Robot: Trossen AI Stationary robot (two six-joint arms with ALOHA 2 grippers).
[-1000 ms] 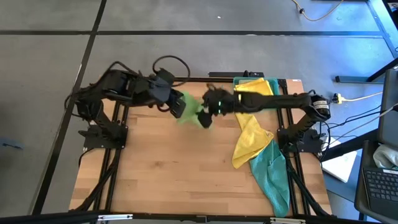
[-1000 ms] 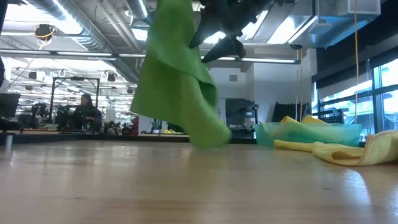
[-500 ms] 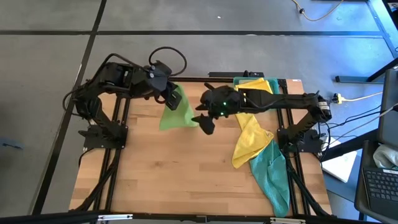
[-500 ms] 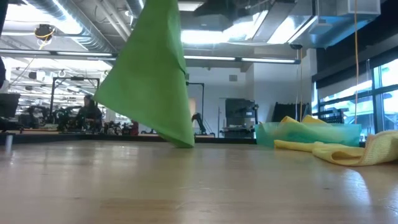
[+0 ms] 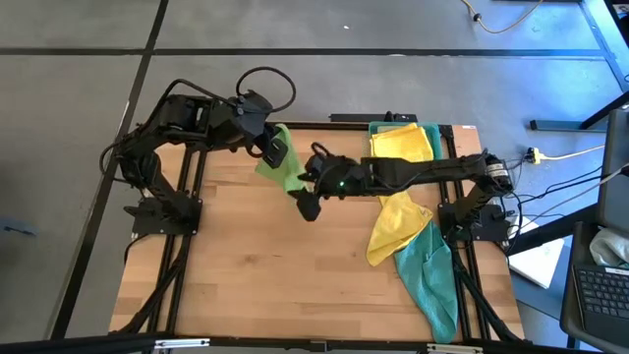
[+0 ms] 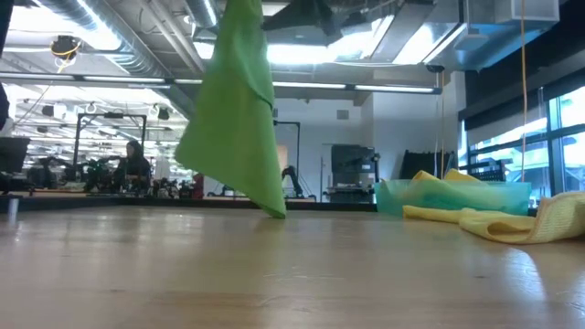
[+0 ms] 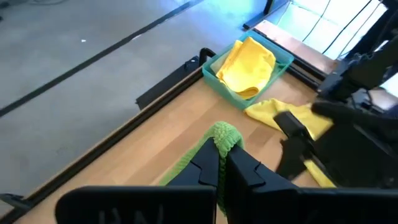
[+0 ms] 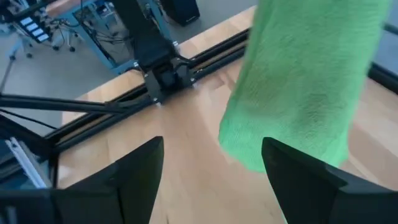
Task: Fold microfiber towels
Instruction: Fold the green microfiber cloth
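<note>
My left gripper is raised over the table's far left part and is shut on a bright green towel. The towel hangs below it in a long drape, its lower corner close to the wood; whether it touches, I cannot tell. My right gripper is open and empty just right of the hanging towel, which fills the upper right part of the right wrist view ahead of the spread fingers. A pale olive-green towel is not in view. My left gripper pinches a bunched top part of the green towel between its two fingers; a small hump of cloth sticks out past the tips. The rest hangs slack below the gripper. Whether this is an edge or a fold, I cannot tell.
A teal plastic tray at the far right holds a yellow towel. Another yellow towel trails from it toward the near edge, and a teal towel lies beyond it at the right edge. Bare wood lies at the centre and near left.
The green towel already hung from my left gripper; my right gripper was open and has stayed open, and the towel still hangs from my left gripper alone. My left gripper has gone toward the table's far left. My right gripper has followed toward the left, and is still moving beside the towel.
</note>
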